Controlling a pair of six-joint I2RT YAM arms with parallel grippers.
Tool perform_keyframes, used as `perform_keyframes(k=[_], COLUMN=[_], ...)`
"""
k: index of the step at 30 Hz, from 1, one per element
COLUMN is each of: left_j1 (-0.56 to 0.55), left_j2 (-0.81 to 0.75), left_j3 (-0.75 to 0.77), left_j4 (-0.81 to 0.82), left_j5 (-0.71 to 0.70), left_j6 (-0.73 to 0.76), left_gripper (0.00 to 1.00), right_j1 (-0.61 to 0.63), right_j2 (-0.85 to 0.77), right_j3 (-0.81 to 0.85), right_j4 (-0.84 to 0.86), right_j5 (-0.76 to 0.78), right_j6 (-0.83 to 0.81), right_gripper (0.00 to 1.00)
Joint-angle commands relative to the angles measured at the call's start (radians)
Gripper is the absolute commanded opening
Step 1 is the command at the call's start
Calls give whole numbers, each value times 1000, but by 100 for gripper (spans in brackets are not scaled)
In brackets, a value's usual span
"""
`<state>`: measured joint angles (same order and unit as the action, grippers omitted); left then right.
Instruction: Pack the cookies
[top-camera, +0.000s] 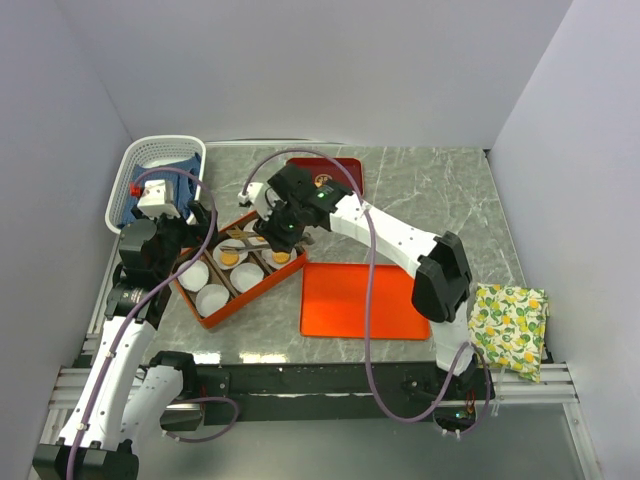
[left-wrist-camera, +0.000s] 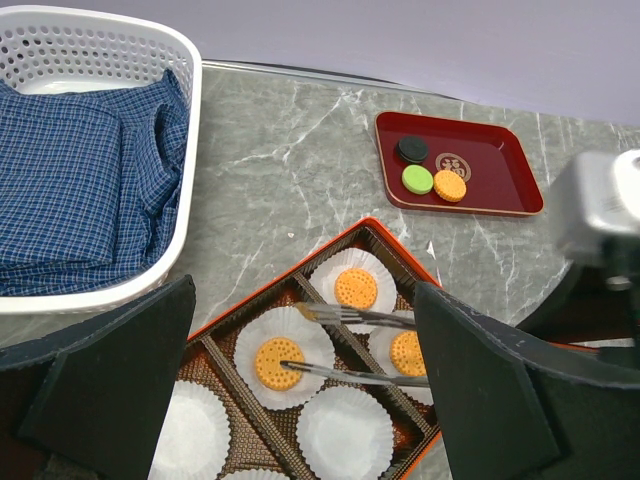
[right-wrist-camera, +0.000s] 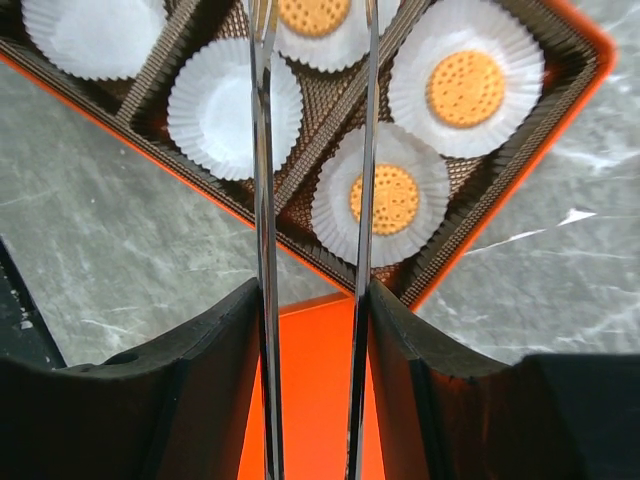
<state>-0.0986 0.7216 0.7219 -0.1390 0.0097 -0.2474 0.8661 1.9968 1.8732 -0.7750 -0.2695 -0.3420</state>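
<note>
Our right claw (right-wrist-camera: 313, 300) clamps tweezers (right-wrist-camera: 262, 150) over the box (right-wrist-camera: 320, 130), and our left claw (left-wrist-camera: 303, 300) gapes wide and holds nothing. Three orange cookies (left-wrist-camera: 279, 363) sit in paper cups (left-wrist-camera: 345, 435). The black, green and fourth orange ones lie on the red tray (left-wrist-camera: 490, 160) by the counter's (left-wrist-camera: 280, 170) far edge.

Left gripper (left-wrist-camera: 303, 290) jaws wide apart, lower frame. Right gripper (right-wrist-camera: 312, 292) clamped on tweezers (right-wrist-camera: 263, 150), bottom centre.

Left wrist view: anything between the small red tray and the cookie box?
Nothing. Only bare marble table separates the small red tray from the cookie box; the left wrist view shows it.
</note>
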Motion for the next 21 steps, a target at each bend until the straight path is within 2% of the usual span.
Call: perform_keyframes(k=[1,12,21], left_j1=[2,2,2], left_j2=[-10,-7,2], left_j3=[-6,-6,-4], left_j4=[33,33,36], left_j5=[-7,-7,-7], left_j6=[20,20,20], left_gripper=[96,96,97], right_j1=[-1,-122,-346], right_j2=[-92,-119,-83], right_j3=[52,66,92], right_j4=[3,-3,9], right_j5=[15,13,-46], right_j6=[-22,-12,26], right_gripper=[50,50,49])
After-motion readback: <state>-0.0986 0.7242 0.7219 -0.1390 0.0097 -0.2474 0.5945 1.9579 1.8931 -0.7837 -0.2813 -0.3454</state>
